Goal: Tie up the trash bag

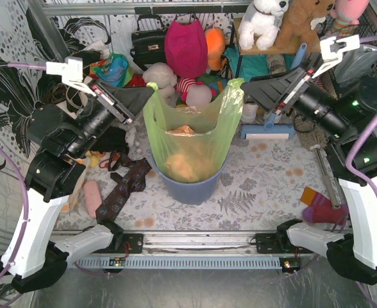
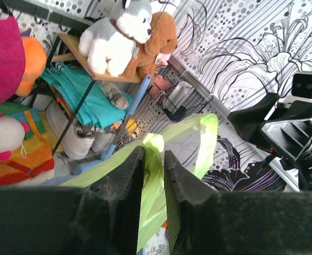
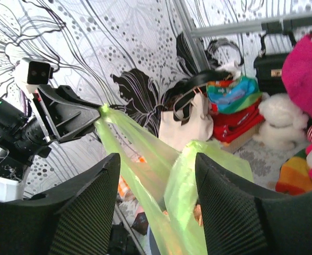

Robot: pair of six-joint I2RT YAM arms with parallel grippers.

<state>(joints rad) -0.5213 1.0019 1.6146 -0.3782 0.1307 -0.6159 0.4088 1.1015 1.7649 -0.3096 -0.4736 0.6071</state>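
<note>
Trash bag [image 1: 188, 138], the thin translucent lime-green plastic one, is sitting inside the blue-grey round plastic bin [image 1: 192, 186]. The lower half is tucked down in it and the upper half stands up out of the rim. You can see crumpled orange-brown paper [image 1: 183, 163] through the plastic, down inside the bin. The two top corners of the trash bag are drawn up and apart, one up and to the left of the bin, the other up and to the right of it

Left gripper [image 1: 145, 95] is at the corner above the bin's left side. From its wrist view its black fingers [image 2: 121, 186] have only a narrow gap, and a strip of the green plastic runs right through it, poking out past the tips. Honestly can't tell if it's actually clamped or just sitting loose in there

Right gripper [image 1: 243, 90] is at the corner above the bin's right side, and its black ribbed fingers [image 3: 87, 212] are spread wide. That corner hangs in the gap between them, up against one finger and not squeezed by both
</note>
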